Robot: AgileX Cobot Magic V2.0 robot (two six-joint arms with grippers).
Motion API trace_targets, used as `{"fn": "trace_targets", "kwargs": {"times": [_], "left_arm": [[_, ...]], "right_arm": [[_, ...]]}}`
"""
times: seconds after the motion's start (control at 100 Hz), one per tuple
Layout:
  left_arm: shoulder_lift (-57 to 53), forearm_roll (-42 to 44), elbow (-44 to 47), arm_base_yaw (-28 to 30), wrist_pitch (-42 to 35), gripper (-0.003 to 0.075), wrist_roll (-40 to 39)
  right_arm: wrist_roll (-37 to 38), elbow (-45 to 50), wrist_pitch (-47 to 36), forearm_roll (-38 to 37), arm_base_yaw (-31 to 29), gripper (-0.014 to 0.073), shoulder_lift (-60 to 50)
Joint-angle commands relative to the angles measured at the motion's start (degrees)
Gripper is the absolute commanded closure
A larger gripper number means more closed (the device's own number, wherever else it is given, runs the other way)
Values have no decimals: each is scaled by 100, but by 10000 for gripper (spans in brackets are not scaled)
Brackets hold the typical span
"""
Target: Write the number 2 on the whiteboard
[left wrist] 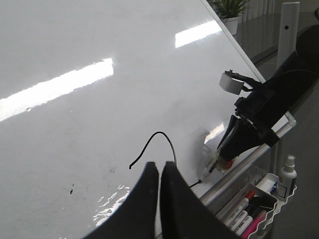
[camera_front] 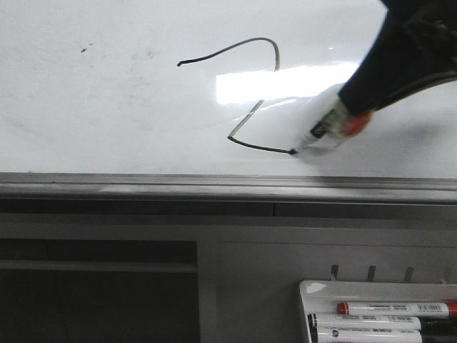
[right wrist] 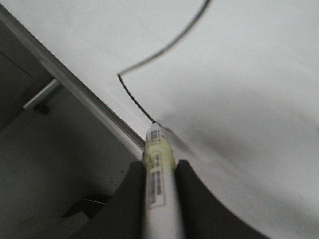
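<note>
Right gripper point(right wrist: 159, 172) clamped on a marker point(right wrist: 158, 164), tip touching the whiteboard point(camera_front: 107, 114) at the base stroke of the number 2 point(camera_front: 246, 96); left gripper point(left wrist: 160, 172) closed, empty; marker tray point(camera_front: 321, 289) seen below the rail.

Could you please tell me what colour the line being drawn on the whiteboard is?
Black: the number 2 is a thin black line on the whiteboard, clearest in the front view.

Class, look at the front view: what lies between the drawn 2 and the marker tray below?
The whiteboard's grey bottom rail crosses between the number 2 and the marker tray.
</note>
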Motion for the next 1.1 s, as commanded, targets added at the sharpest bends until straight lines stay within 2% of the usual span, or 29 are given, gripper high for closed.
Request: {"fn": "trace_targets", "kwargs": {"times": [0.0, 0.18, 0.35, 0.44, 0.51, 0.64, 0.68, 0.71, 0.79, 0.9, 1.01, 1.09], "left_arm": [[43, -88, -135, 13, -463, 741, -78], [43, -88, -135, 13, -463, 741, -78], [43, -88, -135, 13, -463, 740, -78], [43, -129, -135, 1, -439, 725, -78], [43, -278, -135, 1, -414, 637, -7], [341, -977, -195, 1, -252, 307, 453], [513, -1259, -285, 1, 2, 244, 770], [712, -1455, -369, 1, 214, 227, 1062], [1232, -2074, -657, 1, 882, 241, 2158], [1976, -3035, -1038, 1, 1514, 312, 3426], [2556, -3652, -1403, 1, 1779, 391, 3888], [2940, -3865, -1663, 1, 1950, 432, 3929]], "right_arm": [[399, -95, -275, -903, -535, 654, -274], [649, -95, -156, -1029, -1095, 654, -527], [630, -106, 117, -677, -963, 654, -812], [231, -212, 536, -308, -665, 654, -1282], [-192, -317, 884, 112, -355, 654, -1707], [-1207, -388, 1060, 1070, 396, 654, -2315], [-1630, -388, 1120, 1374, 596, 654, -2403], [-1864, -388, 1153, 1496, 792, 654, -2450], [-2119, -388, 1168, 1577, 1177, 654, -2486], [-2127, -388, 1168, 1593, 1445, 654, -2486], [-2276, -388, 1191, 1743, 1507, 654, -2486], [-2569, -388, 1283, 2176, 1507, 654, -2486]]}}
